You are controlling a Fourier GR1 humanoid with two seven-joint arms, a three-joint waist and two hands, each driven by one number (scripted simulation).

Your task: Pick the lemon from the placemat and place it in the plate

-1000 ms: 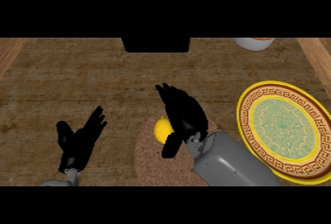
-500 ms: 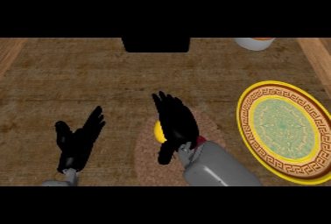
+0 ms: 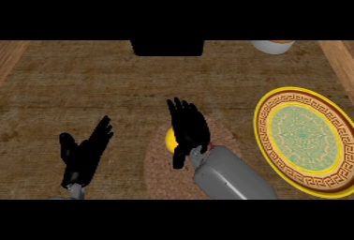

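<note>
Yellow and round, the small lemon [image 3: 171,139] sits on the round brown woven placemat [image 3: 166,171] near the tabletop's front edge, half hidden under the open right robot hand [image 3: 188,131], and looks light, hard and rolly, so wrap fingers around its middle.

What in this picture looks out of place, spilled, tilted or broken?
Nothing stands out. The lemon lies on the round placemat, mostly hidden under the right robot hand, whose fingers are straight. The plate lies flat on the counter to the right, with nothing on it. The left robot hand rests open at the lower left.
</note>
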